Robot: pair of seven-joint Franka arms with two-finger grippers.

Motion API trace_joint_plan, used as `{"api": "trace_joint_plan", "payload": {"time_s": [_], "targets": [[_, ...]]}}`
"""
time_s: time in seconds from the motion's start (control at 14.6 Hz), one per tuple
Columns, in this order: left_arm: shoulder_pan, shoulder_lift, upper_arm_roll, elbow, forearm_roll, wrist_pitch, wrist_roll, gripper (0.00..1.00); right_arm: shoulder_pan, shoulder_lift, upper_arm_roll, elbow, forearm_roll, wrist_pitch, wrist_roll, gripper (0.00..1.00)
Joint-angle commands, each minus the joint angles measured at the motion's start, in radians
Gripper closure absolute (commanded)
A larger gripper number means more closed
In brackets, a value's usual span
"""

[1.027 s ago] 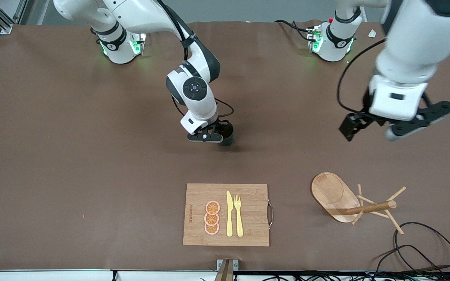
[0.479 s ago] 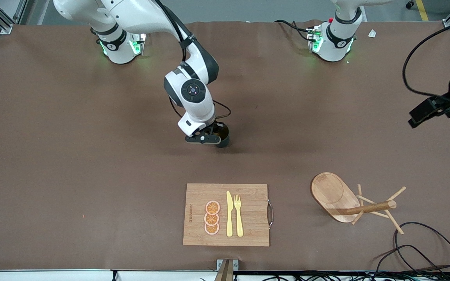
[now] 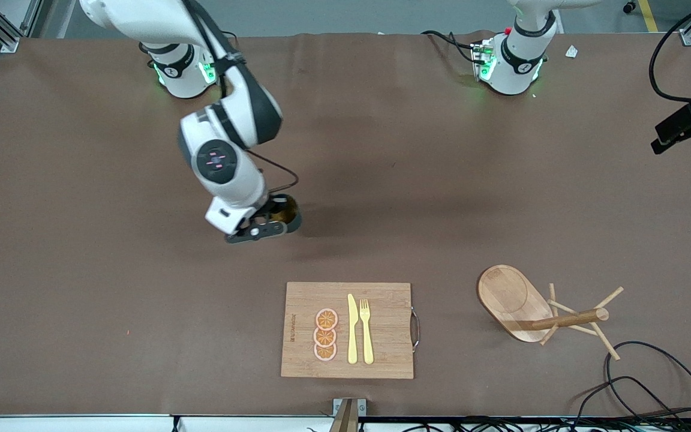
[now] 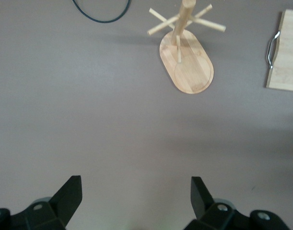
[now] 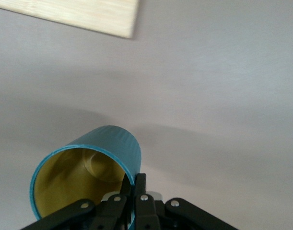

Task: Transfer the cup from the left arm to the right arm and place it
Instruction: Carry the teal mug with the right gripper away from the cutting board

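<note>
The cup (image 3: 290,213), dark teal outside and mustard-yellow inside, hangs tilted a little above the brown table, over its middle toward the right arm's end. My right gripper (image 3: 270,227) is shut on the cup's wall. In the right wrist view the cup (image 5: 115,146) shows one finger inside the rim and one outside, with the right gripper (image 5: 134,181) pinching the wall. Its handle is hidden. My left gripper (image 3: 684,127) waits high at the left arm's end of the table. In its own wrist view the left gripper (image 4: 136,186) is open with nothing between its fingers.
A bamboo cutting board (image 3: 381,354) with orange slices (image 3: 326,335), a yellow knife (image 3: 352,329) and fork (image 3: 366,330) lies near the front edge. A wooden mug tree (image 3: 516,300) stands toward the left arm's end, with a black cable (image 3: 639,372) beside it.
My right gripper shut on the cup's wall and carried it toward the right arm's end of the table. The left arm drew away to the table's edge.
</note>
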Motion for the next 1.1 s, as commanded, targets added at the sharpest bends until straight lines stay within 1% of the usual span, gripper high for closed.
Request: {"api": "trace_joint_plan", "payload": {"time_s": [0.0, 0.27, 0.48, 0.62, 0.82, 1.03], "targets": [[-0.020, -0.055, 0.018, -0.058, -0.017, -0.003, 0.025, 0.00, -0.115, -0.088, 0.019, -0.112, -0.015, 0.011, -0.204, 1.00], [-0.040, -0.059, 0.010, -0.058, 0.000, -0.003, 0.028, 0.00, -0.255, -0.111, 0.019, -0.150, -0.020, 0.009, -0.452, 0.99], [-0.038, -0.059, 0.010, -0.058, 0.000, -0.012, 0.045, 0.00, -0.351, -0.111, 0.021, -0.169, -0.049, 0.024, -0.617, 0.99], [-0.040, -0.053, 0.009, -0.055, 0.001, -0.012, 0.045, 0.00, -0.408, -0.103, 0.021, -0.187, -0.064, 0.073, -0.760, 0.99], [-0.040, -0.051, -0.004, -0.055, 0.006, -0.012, 0.045, 0.00, -0.482, -0.091, 0.021, -0.218, -0.064, 0.194, -0.996, 0.99], [-0.038, -0.056, -0.019, -0.057, 0.026, -0.020, 0.046, 0.00, -0.525, -0.048, 0.021, -0.216, -0.066, 0.254, -1.130, 0.99]]}}
